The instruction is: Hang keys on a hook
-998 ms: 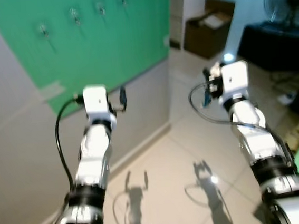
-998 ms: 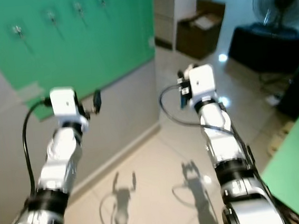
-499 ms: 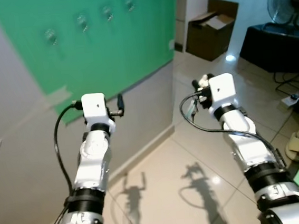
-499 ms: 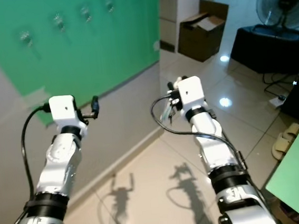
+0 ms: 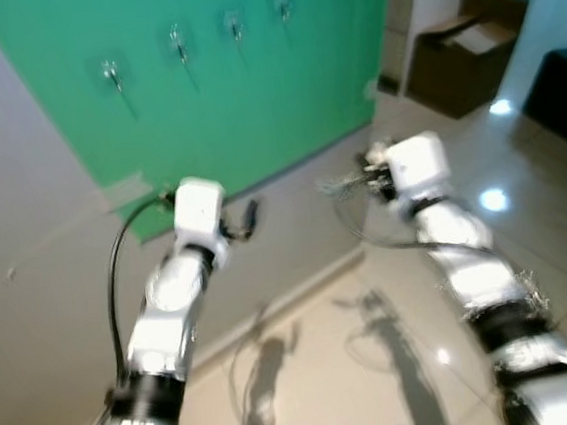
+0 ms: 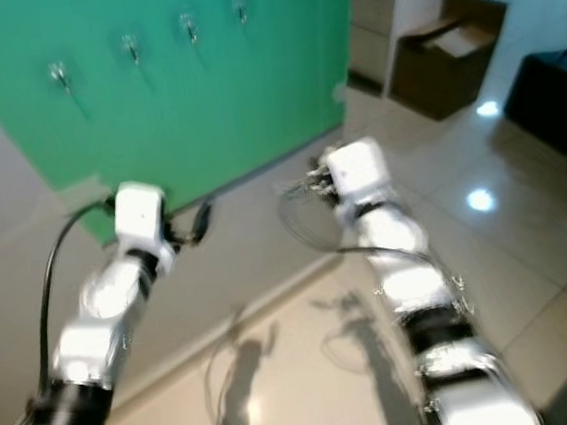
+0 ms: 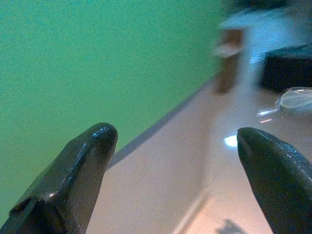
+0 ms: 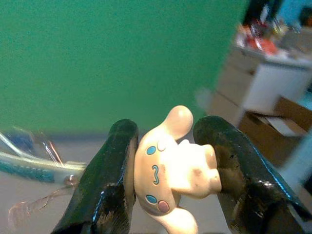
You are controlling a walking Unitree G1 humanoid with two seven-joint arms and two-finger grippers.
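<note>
Head stereo pair: high, angled down over both arms, green wall panel (image 5: 251,85) upper left. Wrist cameras: close along fingers, sharing that panel.

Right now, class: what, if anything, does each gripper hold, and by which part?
The right gripper is shut on the keys, pinching their cream cartoon-dog charm between its fingers; the keys dangle beside. The left gripper is open, holding nothing.

Cream keychain figure (image 8: 173,168) with blue eyes, green wall panel (image 5: 251,85)
</note>
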